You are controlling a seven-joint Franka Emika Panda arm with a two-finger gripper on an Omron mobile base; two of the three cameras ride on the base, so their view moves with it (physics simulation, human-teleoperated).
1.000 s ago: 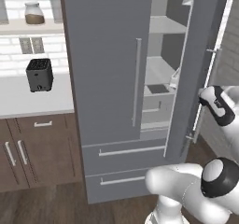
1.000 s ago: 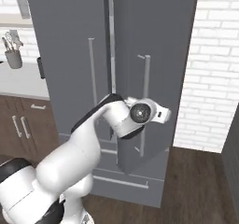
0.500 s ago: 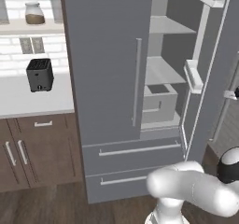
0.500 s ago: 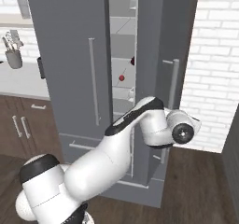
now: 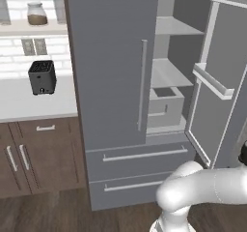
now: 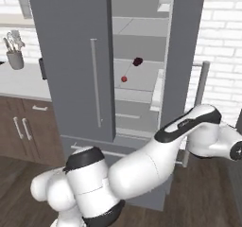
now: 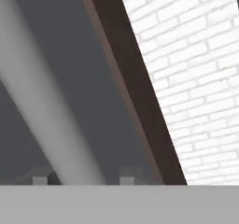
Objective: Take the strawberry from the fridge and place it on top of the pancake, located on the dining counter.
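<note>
Fridge door swung wide, arm at its outer edge

The gripper (image 7: 84,178) straddles the silver door handle (image 7: 44,111); whether it pinches, I cannot tell. Beyond, the fridge (image 6: 71,56) shows open shelf room: the strawberry (image 6: 124,79) sits on a middle shelf (image 6: 142,77), near a maroon lump (image 6: 137,61). White brick wall (image 6: 222,37) behind.

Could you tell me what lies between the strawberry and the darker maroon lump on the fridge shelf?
Nothing: in the right base view the strawberry and the maroon lump sit apart, with bare pale shelf between them.
</note>
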